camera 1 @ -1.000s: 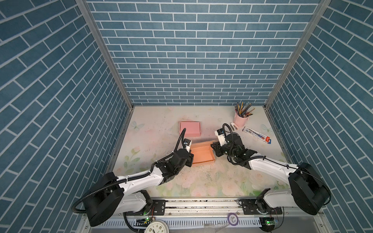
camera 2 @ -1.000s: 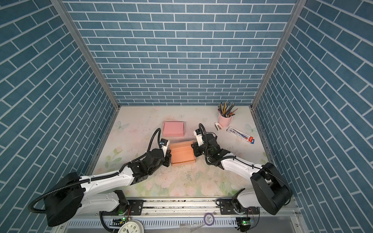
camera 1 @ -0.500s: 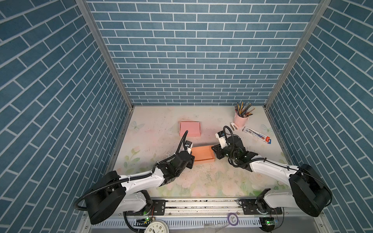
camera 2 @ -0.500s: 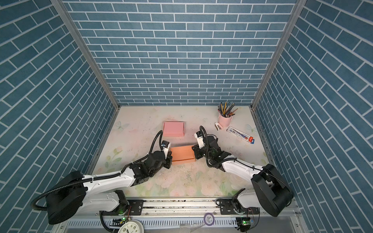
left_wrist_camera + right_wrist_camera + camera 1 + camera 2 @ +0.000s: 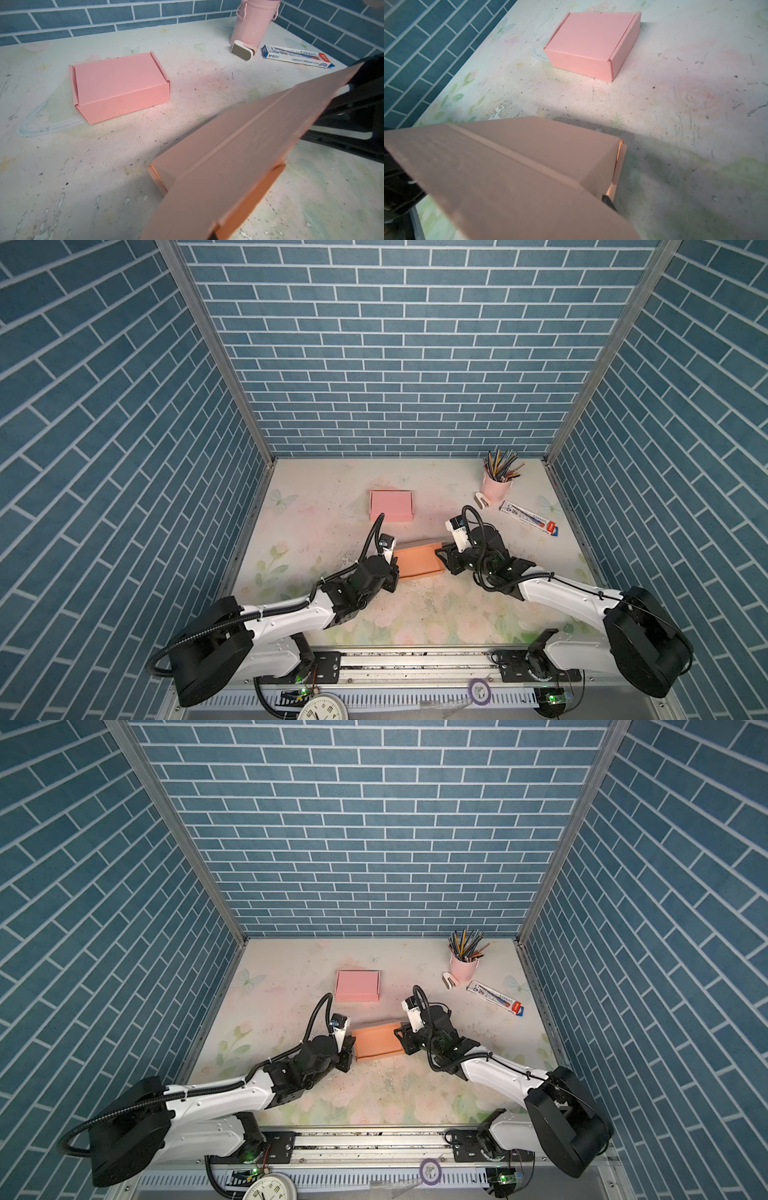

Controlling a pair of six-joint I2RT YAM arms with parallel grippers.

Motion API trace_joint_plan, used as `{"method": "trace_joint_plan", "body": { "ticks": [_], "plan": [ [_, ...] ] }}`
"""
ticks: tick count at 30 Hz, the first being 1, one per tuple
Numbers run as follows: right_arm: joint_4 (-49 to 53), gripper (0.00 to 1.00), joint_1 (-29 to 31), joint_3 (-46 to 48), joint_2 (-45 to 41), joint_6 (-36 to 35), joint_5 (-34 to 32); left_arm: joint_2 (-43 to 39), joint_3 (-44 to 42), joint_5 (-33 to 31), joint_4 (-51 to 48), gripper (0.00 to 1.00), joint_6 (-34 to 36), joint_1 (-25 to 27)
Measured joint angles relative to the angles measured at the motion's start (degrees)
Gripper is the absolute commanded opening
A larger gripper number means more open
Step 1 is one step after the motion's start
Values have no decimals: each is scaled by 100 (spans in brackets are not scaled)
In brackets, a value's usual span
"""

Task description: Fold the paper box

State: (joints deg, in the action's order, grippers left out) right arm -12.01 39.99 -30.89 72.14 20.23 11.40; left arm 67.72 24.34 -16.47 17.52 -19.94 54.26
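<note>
Bracketing the box (image 5: 417, 562) at its two ends are our left gripper (image 5: 394, 569) and right gripper (image 5: 443, 556); we can't tell if either's pinching.

Bench (image 5: 316, 531): worn floral print. Closed pink cardboard box (image 5: 390, 506) lies flat at 11 o'clock from centre. Upright pink cylindrical cup (image 5: 496, 489) at 2 o'clock, holding coloured pencils (image 5: 500, 460). Small white-and-grey object (image 5: 484, 501) touches the cup's base, at its 7 o'clock. Blue-and-white pencil carton (image 5: 528, 517) lies flat near the cup, at its 4 o'clock.
</note>
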Motion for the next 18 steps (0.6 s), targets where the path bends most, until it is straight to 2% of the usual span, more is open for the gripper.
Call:
{"method": "trace_joint_plan", "body": {
  "ticks": [6, 11, 12, 18],
  "plan": [
    [140, 42, 57, 140, -448, 114, -24, -581, -59, 201, -297, 43, -197, 9],
    [420, 42, 63, 186, -863, 210, -48, -1078, -4, 529, -1025, 84, -479, 4],
    [474, 42, 63, 186, -935, 210, -46, -1139, 42, 588, -1202, 88, -498, 4],
    [1145, 45, 66, -22, -1384, 208, -52, -1351, 846, 920, -2540, 88, -791, -2]
  ]
}}
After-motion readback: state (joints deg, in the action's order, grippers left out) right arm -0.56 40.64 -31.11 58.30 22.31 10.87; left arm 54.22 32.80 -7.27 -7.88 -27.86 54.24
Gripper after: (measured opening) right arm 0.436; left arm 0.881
